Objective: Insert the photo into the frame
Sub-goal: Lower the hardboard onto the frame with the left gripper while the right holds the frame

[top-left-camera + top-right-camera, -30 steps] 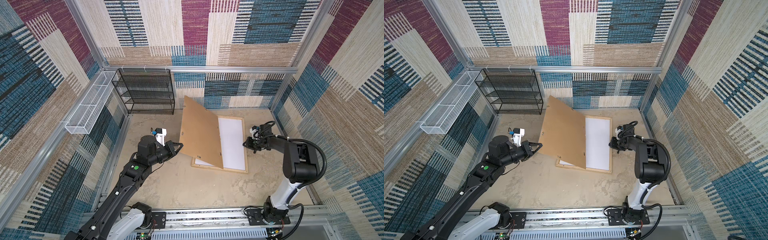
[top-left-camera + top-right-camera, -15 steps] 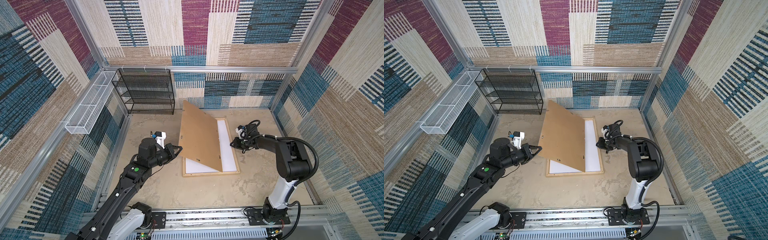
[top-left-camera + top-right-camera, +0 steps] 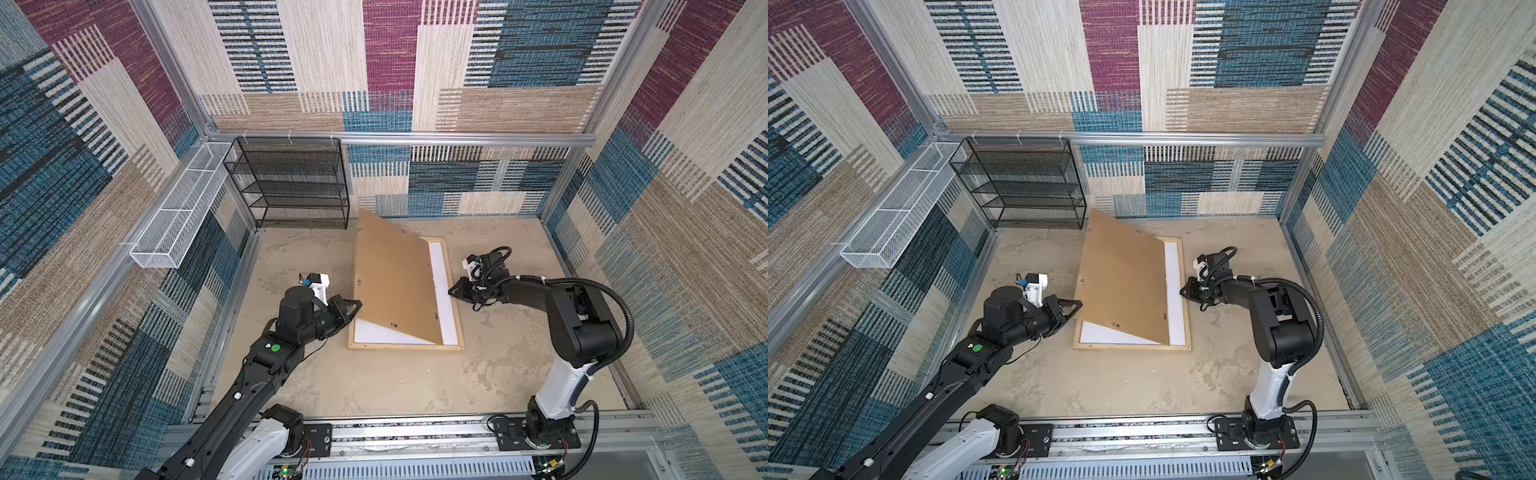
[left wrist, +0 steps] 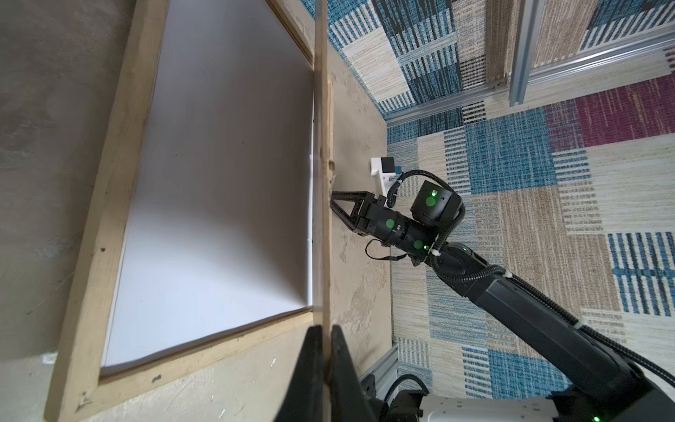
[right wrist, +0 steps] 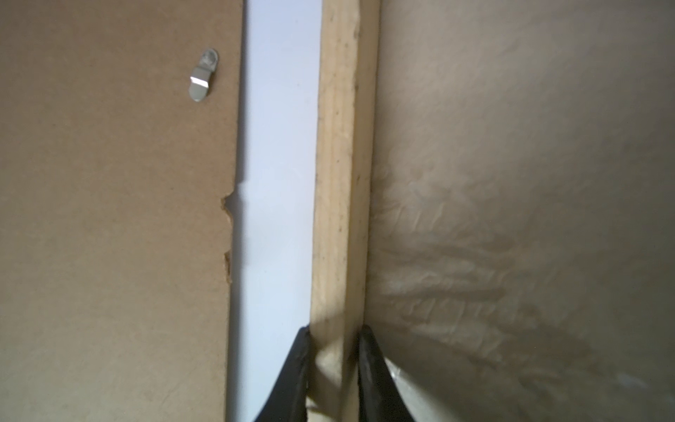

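Clamping the tilted backing board [image 3: 395,282], the left pincer [image 3: 357,306] holds it over the frame [image 3: 405,346], whose rail the right pincer [image 3: 452,292] grips; a white sheet [image 3: 448,328] lies inside, and closing up remains.

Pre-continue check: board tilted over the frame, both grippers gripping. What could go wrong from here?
1. The left gripper pinches the backing board by its thin edge alone; tilted, it could slip and drop onto the white sheet.
2. The board sits skewed to the frame, its near edge running diagonally across the opening; lowered so, it likely lands on the rails.
3. The right gripper clamps the right rail, one finger inside the opening, probably in the board's way.
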Available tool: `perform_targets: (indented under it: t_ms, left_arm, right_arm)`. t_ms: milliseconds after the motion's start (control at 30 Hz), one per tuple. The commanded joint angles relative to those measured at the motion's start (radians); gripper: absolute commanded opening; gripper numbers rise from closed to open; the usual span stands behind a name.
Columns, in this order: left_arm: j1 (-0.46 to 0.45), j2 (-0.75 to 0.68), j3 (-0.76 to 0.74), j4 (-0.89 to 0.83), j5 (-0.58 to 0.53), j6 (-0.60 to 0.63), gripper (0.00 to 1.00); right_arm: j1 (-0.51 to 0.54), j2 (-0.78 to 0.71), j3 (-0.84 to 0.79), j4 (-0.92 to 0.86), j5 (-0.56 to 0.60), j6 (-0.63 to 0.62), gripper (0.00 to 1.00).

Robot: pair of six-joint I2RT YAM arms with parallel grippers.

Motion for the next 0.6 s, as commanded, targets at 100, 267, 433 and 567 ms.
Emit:
perform_targets:
  t_ms: [100, 267, 433, 567]
  left_arm:
    - [-0.001, 0.035, -0.018, 0.136, 0.005, 0.003, 0.00]
    - [-0.001, 0.040, -0.054, 0.170, -0.007, -0.006, 0.00]
    - [0.000, 0.061, -0.056, 0.162, 0.013, 0.011, 0.00]
    - [-0.001, 0.089, -0.061, 0.181, 0.029, 0.008, 0.00]
  right_arm:
    - [0.020, 0.004, 0.009, 0.085, -0.094, 0.023, 0.19]
    - [0.022, -0.001, 0.008, 0.075, -0.081, 0.016, 0.19]
    - [0.022, -0.001, 0.010, 0.071, -0.077, 0.014, 0.20]
    - [0.023, 0.003, 0.012, 0.074, -0.084, 0.014, 0.22]
